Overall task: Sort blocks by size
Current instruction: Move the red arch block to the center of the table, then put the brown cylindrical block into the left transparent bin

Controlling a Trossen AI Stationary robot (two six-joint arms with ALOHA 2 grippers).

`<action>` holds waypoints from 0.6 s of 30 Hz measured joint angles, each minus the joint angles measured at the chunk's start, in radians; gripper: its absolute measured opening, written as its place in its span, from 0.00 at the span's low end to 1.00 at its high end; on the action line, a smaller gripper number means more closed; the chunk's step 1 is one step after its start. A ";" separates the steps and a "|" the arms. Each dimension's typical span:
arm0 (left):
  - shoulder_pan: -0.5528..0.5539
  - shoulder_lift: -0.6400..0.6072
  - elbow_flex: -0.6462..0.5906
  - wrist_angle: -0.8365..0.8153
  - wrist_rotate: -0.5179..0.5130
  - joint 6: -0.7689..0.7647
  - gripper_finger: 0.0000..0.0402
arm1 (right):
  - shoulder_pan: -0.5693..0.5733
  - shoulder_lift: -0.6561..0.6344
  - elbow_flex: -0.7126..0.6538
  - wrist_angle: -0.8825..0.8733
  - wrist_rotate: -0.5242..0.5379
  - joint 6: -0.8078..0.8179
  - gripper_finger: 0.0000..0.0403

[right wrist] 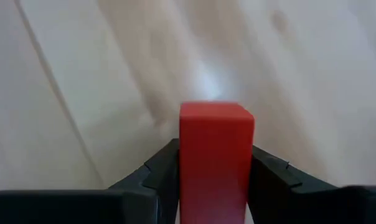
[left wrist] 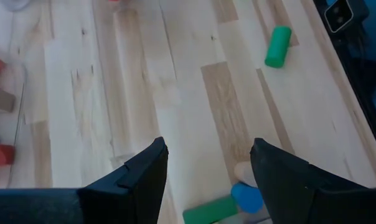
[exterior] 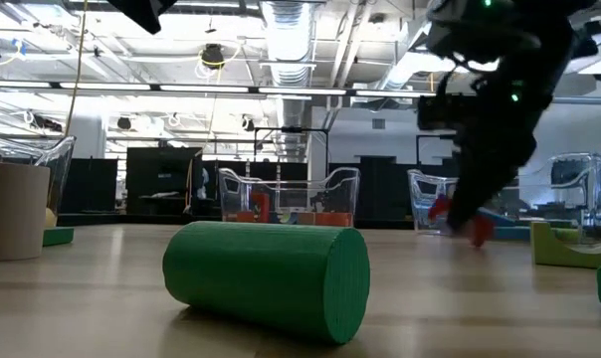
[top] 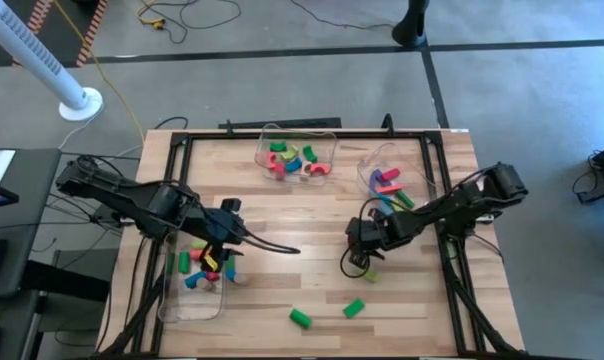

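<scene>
My right gripper (top: 362, 255) hangs over the middle right of the table, shut on a red block (right wrist: 216, 155) that shows in the low view as a red block (exterior: 479, 231) just above the wood. My left gripper (left wrist: 206, 180) stands open over the near-left clear bin (top: 172, 300), above the blocks in it, with nothing between its fingers. Loose on the table lie a green cylinder (top: 300, 318), a green block (top: 354, 308) and a yellow-green piece (top: 370, 273) right beside my right gripper. My right gripper pinches the red block's two opposite long sides (right wrist: 187, 180) between its two fingers. The fingers slant steeply down and lie along the block. The block's square free end (right wrist: 216, 112) sticks out past the fingertips toward the table, and the block seems lifted clear of the wood.
A clear bin (top: 327, 140) with several blocks stands at the far middle, and another bin (top: 367, 165) at the far right. Black rails (top: 282, 132) frame the tabletop. In the low view a tan cylinder (exterior: 12, 211) stands at the left and a green arch (exterior: 569, 246) at the right.
</scene>
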State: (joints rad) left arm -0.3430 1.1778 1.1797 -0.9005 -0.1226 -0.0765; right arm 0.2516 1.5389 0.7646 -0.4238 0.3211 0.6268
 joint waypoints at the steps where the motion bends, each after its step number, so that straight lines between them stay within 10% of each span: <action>1: -0.004 0.000 0.000 0.000 0.000 0.000 0.55 | 0.000 -0.009 0.006 -0.010 0.005 -0.007 0.47; 11: -0.046 0.000 0.000 0.001 0.000 -0.015 0.55 | 0.002 -0.062 0.051 -0.027 0.019 -0.048 0.66; 18: -0.091 0.000 -0.001 0.002 -0.026 -0.051 0.55 | 0.049 -0.055 0.055 0.276 0.013 -0.211 0.66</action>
State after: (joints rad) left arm -0.4341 1.1778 1.1790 -0.8982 -0.1489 -0.1271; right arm 0.3006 1.4842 0.8200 -0.1477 0.3344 0.4154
